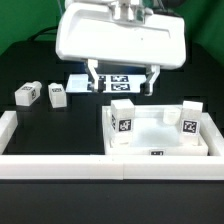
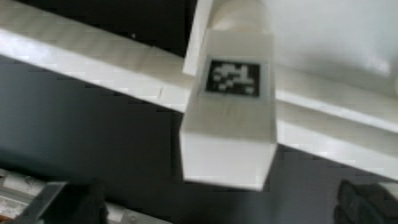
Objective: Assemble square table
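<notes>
The white square table top (image 1: 158,143) lies tray-side up at the exterior view's right, with a white tagged leg standing in each of its two near corners (image 1: 122,121) (image 1: 188,120). Two more white tagged legs (image 1: 25,95) (image 1: 57,95) lie loose at the left. My gripper (image 1: 124,78) hangs open and empty above the table top's front edge, near the left standing leg. In the wrist view a tagged white leg (image 2: 233,100) crosses a white strip (image 2: 107,65). That leg's near end lies just clear of my open gripper (image 2: 217,206); the dark fingers (image 2: 63,205) show at the picture's edge.
A long white border rail (image 1: 100,166) runs along the front. Another rail (image 1: 8,128) runs along the exterior view's left. The table surface is black.
</notes>
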Available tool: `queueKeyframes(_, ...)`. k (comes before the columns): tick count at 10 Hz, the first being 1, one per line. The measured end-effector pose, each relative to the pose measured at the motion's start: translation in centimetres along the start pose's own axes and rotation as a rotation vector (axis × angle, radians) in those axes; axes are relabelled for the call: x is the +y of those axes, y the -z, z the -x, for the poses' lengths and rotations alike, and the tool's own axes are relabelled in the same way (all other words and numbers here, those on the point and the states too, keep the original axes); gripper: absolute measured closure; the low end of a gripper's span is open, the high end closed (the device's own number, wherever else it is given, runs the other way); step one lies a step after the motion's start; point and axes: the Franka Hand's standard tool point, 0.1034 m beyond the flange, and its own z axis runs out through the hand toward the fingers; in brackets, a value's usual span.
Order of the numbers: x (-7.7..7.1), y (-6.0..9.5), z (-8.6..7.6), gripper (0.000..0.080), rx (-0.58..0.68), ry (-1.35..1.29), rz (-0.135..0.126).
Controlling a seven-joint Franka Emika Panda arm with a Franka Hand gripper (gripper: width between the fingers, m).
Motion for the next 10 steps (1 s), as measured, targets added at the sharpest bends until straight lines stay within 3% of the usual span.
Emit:
queueKeyframes(1, 0.5, 0.3, -0.1, 0.015, -0.01, 0.003, -0.002)
queueKeyframes(4, 0.1, 0.1, 0.1, 0.015, -0.038, 0.004, -0.014)
queueKeyframes(5, 0.0, -0.3, 0.8, 0.015, -0.093, 0.003, -0.035)
queueKeyframes(8, -1.6, 0.0, 1.5, 0.015, -0.448, -0.074, -0.163)
queueKeyframes(10, -1.8, -0.2, 0.8, 0.015, -0.476, -0.079, -0.165)
